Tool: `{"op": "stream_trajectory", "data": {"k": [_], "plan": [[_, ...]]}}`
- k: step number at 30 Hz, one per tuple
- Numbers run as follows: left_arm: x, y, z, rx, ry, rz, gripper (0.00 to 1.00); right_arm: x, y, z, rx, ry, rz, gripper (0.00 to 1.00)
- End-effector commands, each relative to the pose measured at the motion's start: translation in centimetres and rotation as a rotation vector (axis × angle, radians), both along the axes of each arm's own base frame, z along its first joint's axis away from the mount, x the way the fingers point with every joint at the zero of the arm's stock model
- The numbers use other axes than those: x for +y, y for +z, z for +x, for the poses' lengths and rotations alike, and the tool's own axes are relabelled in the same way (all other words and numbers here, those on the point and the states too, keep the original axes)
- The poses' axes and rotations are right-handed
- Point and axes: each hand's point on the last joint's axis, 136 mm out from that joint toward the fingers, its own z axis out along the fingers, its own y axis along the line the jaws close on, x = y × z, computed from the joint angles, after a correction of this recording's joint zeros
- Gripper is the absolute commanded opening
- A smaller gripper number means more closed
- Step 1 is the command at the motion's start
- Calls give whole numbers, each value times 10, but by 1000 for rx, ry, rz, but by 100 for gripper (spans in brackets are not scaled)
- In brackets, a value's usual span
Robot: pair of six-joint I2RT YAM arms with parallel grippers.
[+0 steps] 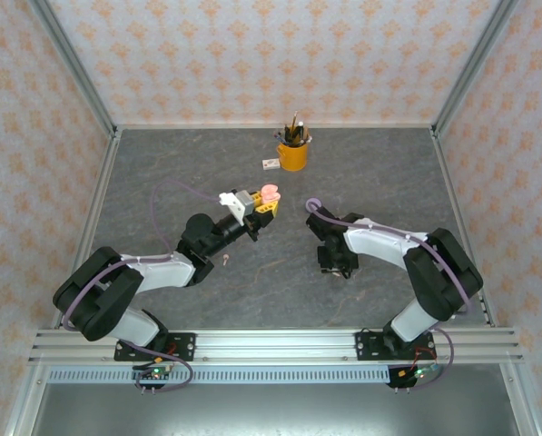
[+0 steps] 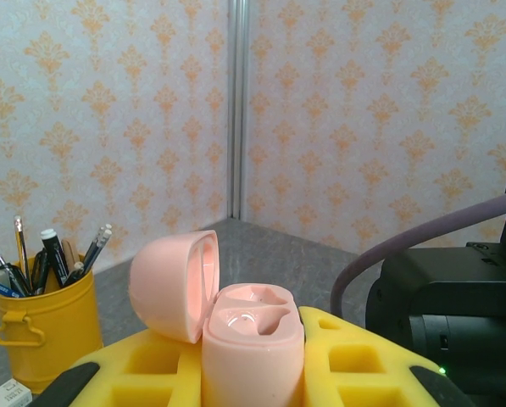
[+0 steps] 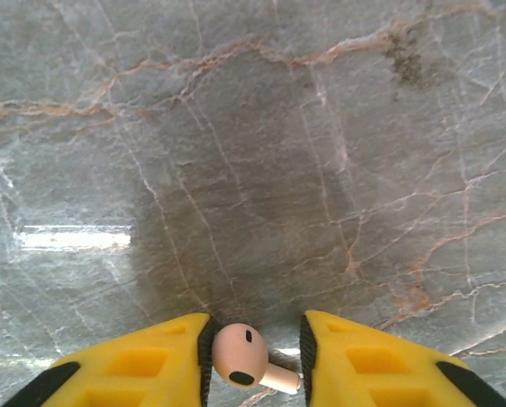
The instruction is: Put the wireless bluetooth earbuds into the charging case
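Papered walls (image 1: 252,54) with an orange damask print enclose a flat table (image 1: 389,182) of grey stone-look surface, veined in rust and white, slightly glossy. 2 arms, black at the joints with white shells, reach inward over it: the left arm (image 1: 143,272) angled up toward the middle, the right arm (image 1: 407,254) bent down near the centre. A round yellow metal cup (image 1: 292,156) with a small side handle stands at the back, stuffed with pens and pencils; a small white box (image 1: 271,164) lies just beside it. The left gripper (image 1: 263,204), with blocky yellow fingers, is clamped on the charging case (image 2: 253,339), a smooth pale pink rounded shell held upright, its domed lid hinged open and 2 moulded hollows showing. The right gripper (image 3: 253,360) is part open around a pink earbud (image 3: 238,354), a glossy bulb with a short stem lying crosswise between the pads, on the table
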Motion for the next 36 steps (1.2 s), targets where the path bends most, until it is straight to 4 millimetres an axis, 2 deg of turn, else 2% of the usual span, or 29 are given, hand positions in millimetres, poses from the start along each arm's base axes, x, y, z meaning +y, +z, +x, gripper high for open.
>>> {"op": "stream_trajectory", "data": {"k": [1, 9, 20, 28, 36], "plan": [[1, 22, 2, -48, -4, -32, 0, -1, -5, 3, 2, 7, -3, 31], [-1, 22, 3, -44, -8, -34, 0, 1, -7, -2, 14, 5, 18, 27], [-2, 22, 3, -37, -13, -39, 0, 3, -1, -4, -8, -12, 56, 12], [-2, 21, 3, -30, -17, -37, 0, 9, 13, 5, -68, -37, 99, 11], [-3, 21, 4, -26, -19, -38, 0, 10, 5, 7, -56, -44, 86, 11]]}}
